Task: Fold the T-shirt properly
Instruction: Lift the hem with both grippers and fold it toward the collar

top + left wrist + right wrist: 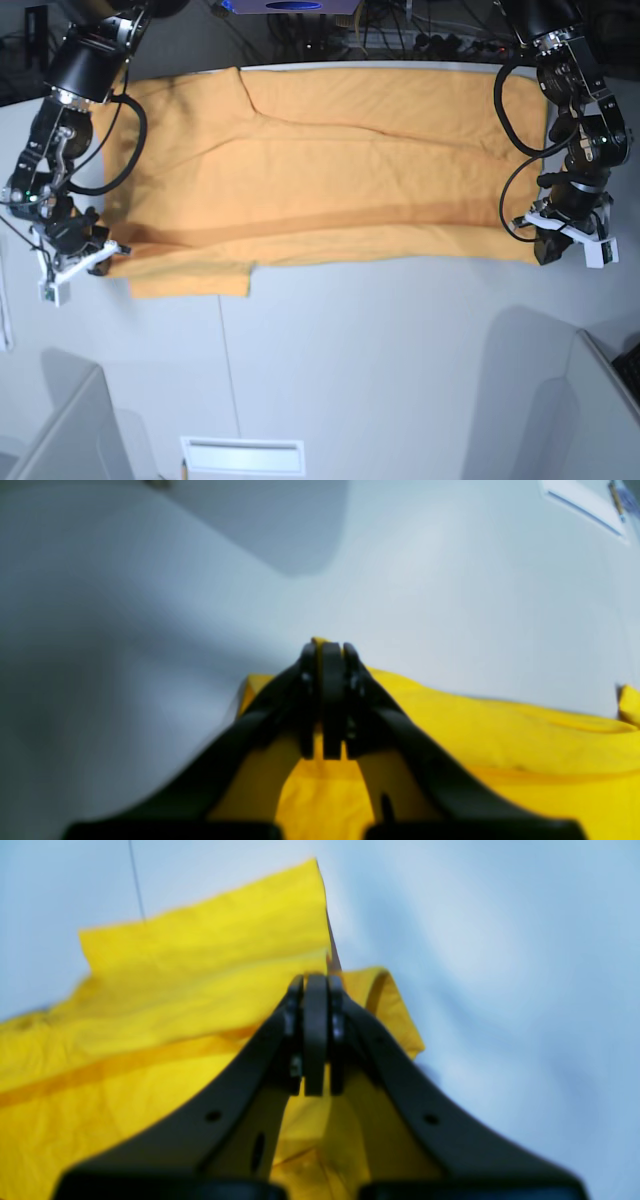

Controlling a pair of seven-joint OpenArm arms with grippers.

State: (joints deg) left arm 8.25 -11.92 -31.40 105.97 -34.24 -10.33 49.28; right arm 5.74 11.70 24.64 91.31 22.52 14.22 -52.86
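The light-orange T-shirt [340, 180] lies spread lengthwise across the far half of the white table [380, 340], with its near layer folded over and a sleeve flap sticking out at the front left. My right gripper [112, 252] is at the shirt's left front corner. In the right wrist view it [316, 985] is shut on the cloth [175, 990]. My left gripper [537, 250] is at the shirt's right front corner. In the left wrist view it [330, 652] is shut on the cloth's edge [500, 730]. No black marks or neck tag show.
A white sheet [242, 455] lies at the table's front edge, with a pen beside it; it also shows in the left wrist view [585, 505]. Grey panels stand at the front left [60, 430] and front right [590, 400]. Cables run behind the table.
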